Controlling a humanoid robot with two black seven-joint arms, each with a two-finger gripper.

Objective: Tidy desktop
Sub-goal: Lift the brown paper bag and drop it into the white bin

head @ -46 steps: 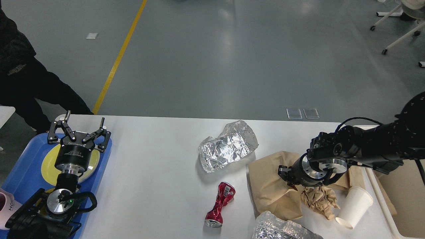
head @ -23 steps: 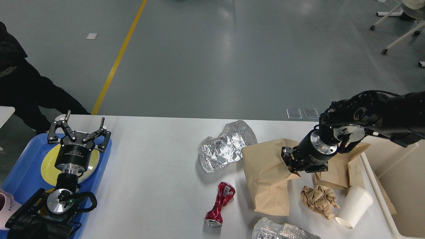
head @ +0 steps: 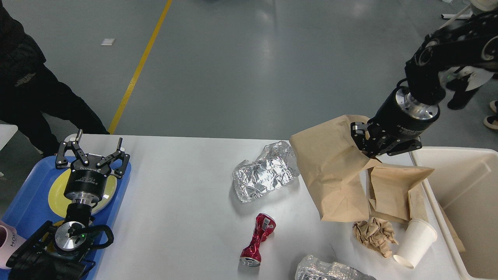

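From my head view, the smooth white rounded-corner desk spreads below me. My right gripper is clamped on the upper edge of a creased brown paper bag, lifted above the desk's far right side. My left gripper hangs with fingers spread wide, holding nothing, over a round yellow plate on a blue plastic tray. I count two crumpled silver foil sheets, one crushed red metal can, one white paper cup lying tipped, and one wadded brown paper ball.
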